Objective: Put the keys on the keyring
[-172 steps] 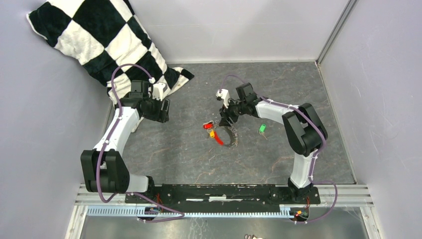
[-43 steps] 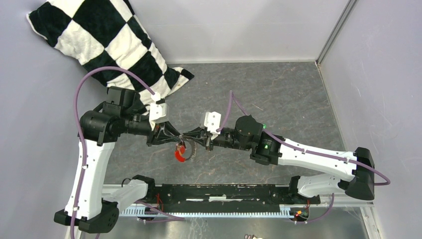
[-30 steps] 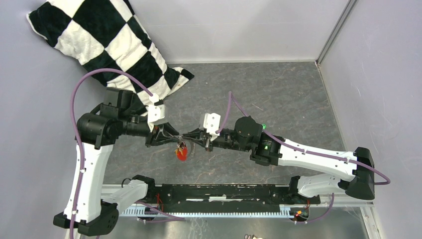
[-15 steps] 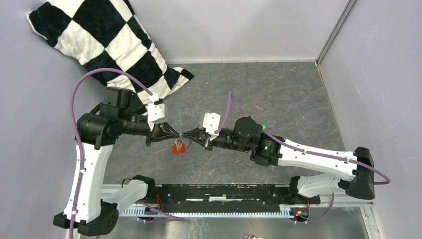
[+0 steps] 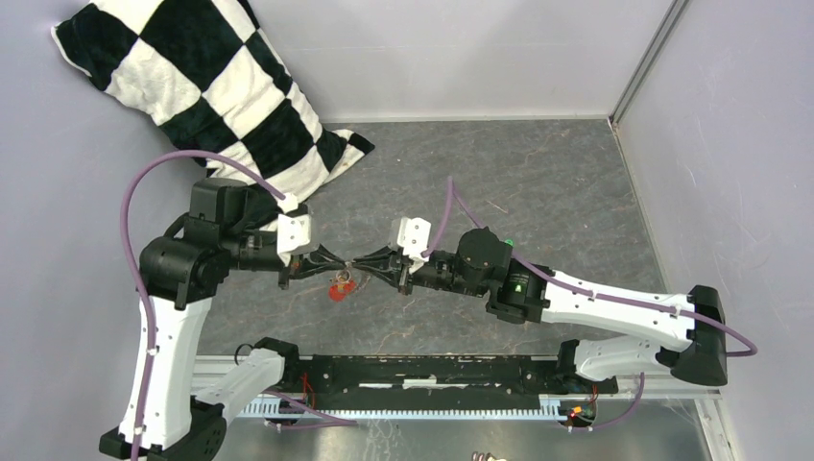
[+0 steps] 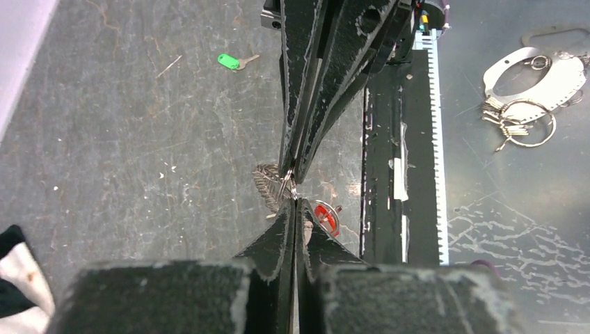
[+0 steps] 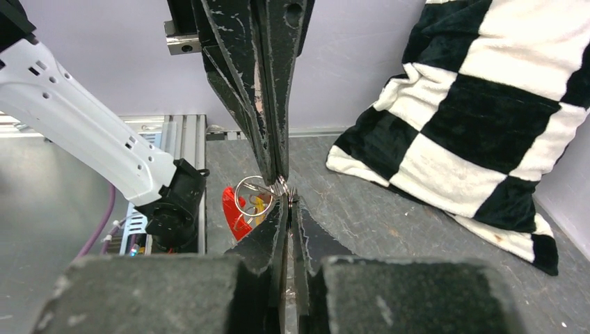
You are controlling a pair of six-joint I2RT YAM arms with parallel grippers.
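Silver wire of the keyring is hanging in the air between my 2 grippers, above the grey table; my left gripper and right gripper are meeting tip to tip, both pinching tight on the coil; the red strap is dangling below, the yellow key showing just beside it; the green key is lying on the table, well apart.

Left gripper and right gripper meet tip to tip over the tabletop, left of centre, with the keyring hanging between them. One loose key lies right of centre, and a pillow fills the far-left corner.
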